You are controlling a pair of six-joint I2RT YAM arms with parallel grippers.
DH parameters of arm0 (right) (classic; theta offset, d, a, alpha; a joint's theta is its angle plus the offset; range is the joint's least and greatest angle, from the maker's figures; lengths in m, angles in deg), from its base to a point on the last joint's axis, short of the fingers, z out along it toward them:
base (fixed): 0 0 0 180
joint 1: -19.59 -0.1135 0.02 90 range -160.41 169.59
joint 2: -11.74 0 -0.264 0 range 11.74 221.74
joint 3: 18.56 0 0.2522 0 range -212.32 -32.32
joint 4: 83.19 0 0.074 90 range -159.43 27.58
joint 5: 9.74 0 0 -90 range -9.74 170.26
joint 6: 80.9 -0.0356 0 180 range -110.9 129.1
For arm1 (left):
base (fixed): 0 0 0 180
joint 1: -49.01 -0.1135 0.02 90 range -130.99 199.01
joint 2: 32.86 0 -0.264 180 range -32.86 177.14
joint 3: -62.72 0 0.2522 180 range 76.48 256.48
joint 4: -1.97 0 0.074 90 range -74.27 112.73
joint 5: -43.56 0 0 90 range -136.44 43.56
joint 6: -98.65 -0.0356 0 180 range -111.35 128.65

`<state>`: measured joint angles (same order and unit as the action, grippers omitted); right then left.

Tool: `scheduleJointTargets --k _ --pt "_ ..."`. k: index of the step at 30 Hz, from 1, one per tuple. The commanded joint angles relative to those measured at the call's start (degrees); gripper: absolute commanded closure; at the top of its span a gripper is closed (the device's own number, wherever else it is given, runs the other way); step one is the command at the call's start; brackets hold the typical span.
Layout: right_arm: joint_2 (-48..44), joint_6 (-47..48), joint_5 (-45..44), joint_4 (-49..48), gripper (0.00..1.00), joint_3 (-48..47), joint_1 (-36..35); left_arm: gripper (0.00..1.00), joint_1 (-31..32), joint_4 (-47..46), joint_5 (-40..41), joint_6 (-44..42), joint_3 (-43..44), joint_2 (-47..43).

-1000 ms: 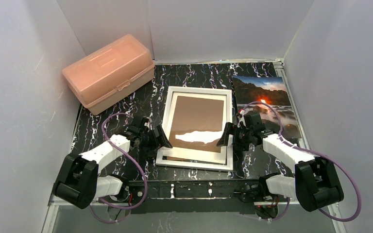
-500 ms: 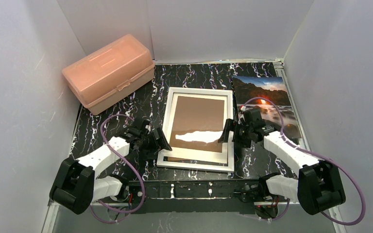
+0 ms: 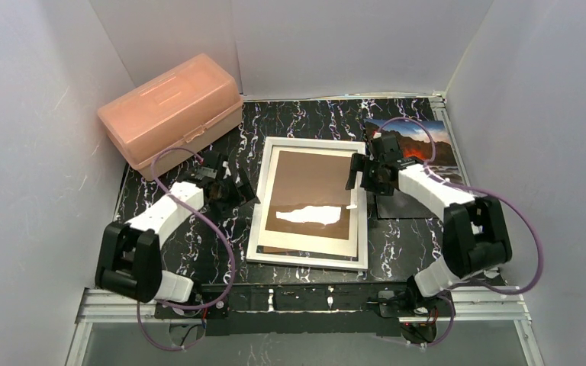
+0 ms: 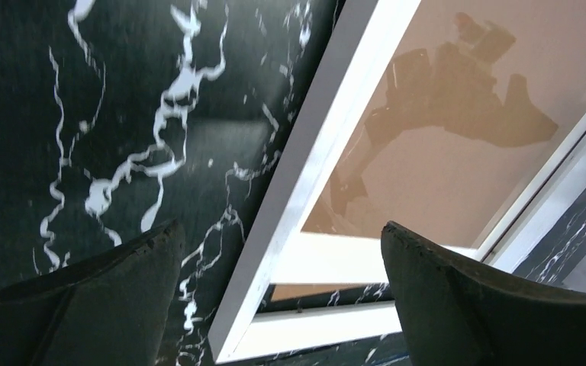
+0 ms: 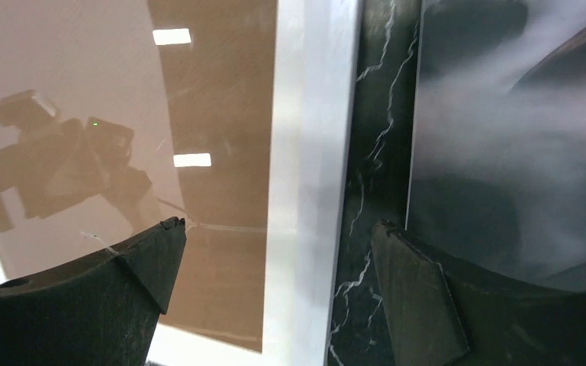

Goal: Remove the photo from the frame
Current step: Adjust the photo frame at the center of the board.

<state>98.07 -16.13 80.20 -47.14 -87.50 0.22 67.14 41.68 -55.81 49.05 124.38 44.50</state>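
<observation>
Since the photo (image 3: 436, 145) already lies flat on the counter (image 3: 305, 118) right of the frame (image 3: 317, 142) — job done, I'd say — both pincers gape empty: left pincer (image 4: 281, 226) beside the frame's left edge, right pincer (image 5: 277, 227) over its right.

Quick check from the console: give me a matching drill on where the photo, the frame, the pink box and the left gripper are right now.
Things:
1. photo
2. frame
3. pink box
4. left gripper

Places or states:
A. far left corner of the table
B. flat on the table to the right of the frame, partly under the right arm
C. middle of the table, brown panel showing
D. open, at the frame's left edge

Pairs: 1-B, 2-C, 3-A, 4-D
</observation>
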Motion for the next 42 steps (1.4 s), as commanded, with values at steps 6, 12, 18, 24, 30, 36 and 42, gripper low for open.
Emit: scheduleJointTargets --k 6,12,18,24,30,36,42 --pt "12.56 1.19 -2.17 -3.47 0.01 -10.99 2.79 0.02 -1.79 -11.09 -0.17 -0.95 7.06 11.33" --pt "19.25 1.09 6.13 -5.54 0.08 -16.33 5.96 0.03 -1.87 -12.15 -3.51 -1.06 13.17 20.58" --pt "24.66 -0.32 16.26 -8.44 0.33 -21.29 4.65 0.06 -2.02 -10.82 -1.76 -1.44 15.86 23.17" --pt "27.47 -0.23 14.40 -7.07 0.30 -25.96 3.07 0.06 -2.05 -9.80 -0.85 -1.77 17.15 23.62" --pt "25.17 1.00 7.88 -4.22 0.22 -25.42 3.74 0.07 -2.05 -10.01 -4.32 -3.72 18.25 24.95" --pt "22.21 1.99 4.12 -4.36 0.07 -23.07 4.83 0.09 -2.05 -9.86 -6.11 -4.77 20.96 26.67" --pt "25.62 1.90 8.59 -5.63 0.01 -24.37 7.75 0.10 -2.05 -7.64 -5.71 -6.70 24.76 30.37"
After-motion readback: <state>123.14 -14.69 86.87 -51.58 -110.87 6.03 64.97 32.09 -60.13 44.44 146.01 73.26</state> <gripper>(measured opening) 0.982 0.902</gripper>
